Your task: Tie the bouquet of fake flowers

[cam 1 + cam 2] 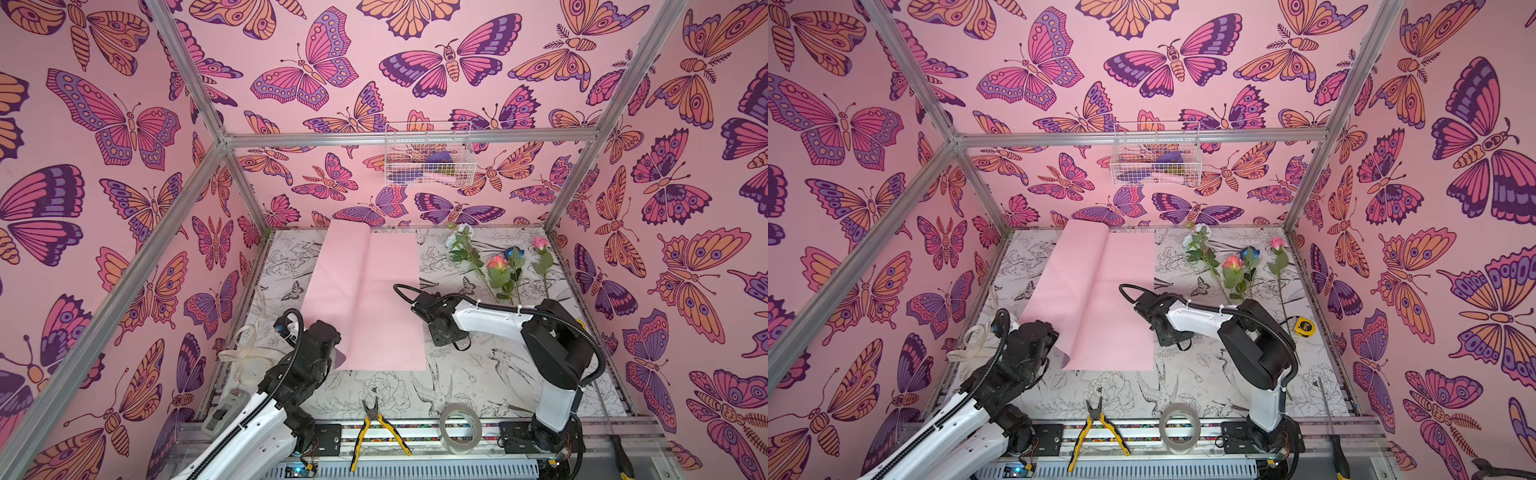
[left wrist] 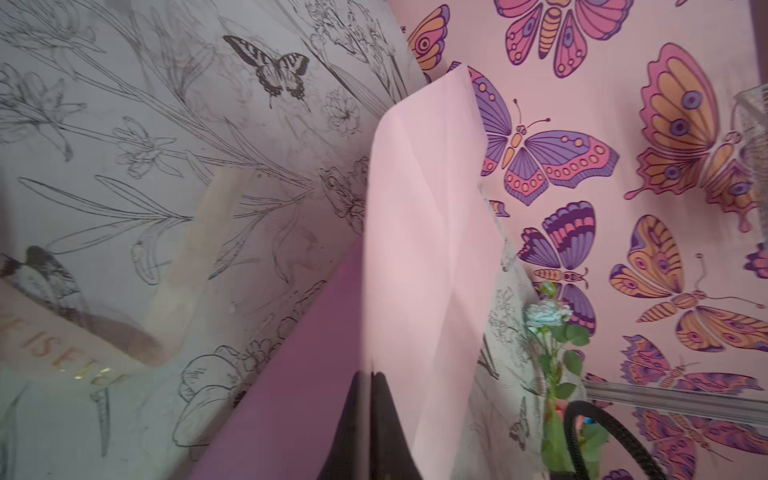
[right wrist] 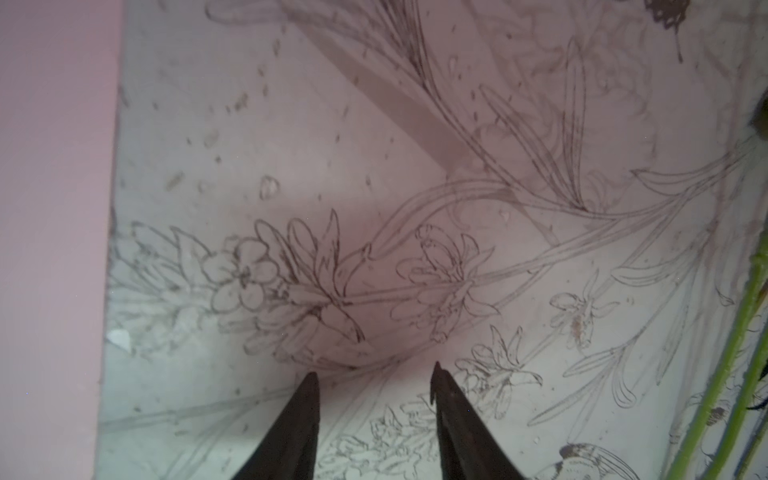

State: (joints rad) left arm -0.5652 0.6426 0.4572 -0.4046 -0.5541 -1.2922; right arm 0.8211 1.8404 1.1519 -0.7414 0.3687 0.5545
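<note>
**Paper corner pinched on the left, right fingers spread over bare worktop**

Pink paper sheet (image 1: pixel 365 291) lies on the worktop (image 1: pixel 478 374), running from the far edge toward the near edge, a little left of the middle. Its left strip is raised along a lengthwise bend. The left gripper (image 2: pixel 371 376) has its fingers pressed together on the sheet's near-left corner, which is lifted so that the lilac underside shows.

The right gripper (image 3: pixel 374 374) hangs over bare worktop just beside the sheet's right edge, with its fingers spread and nothing between them.

The fake flowers (image 1: pixel 498 278) lie apart from the paper toward the far right corner, stems pointing toward the near edge. The white rose (image 1: pixel 462 232) is farthest back. The coral-pink rose (image 1: pixel 496 262) and blue rose (image 1: pixel 514 253) lie side by side, and the pink rose (image 1: pixel 540 244) is nearest the right edge.

A cream ribbon (image 1: pixel 235 354) lies looped by the left edge. Pliers (image 1: pixel 371 411) and a tape roll (image 1: pixel 444 430) rest at the near edge.
</note>
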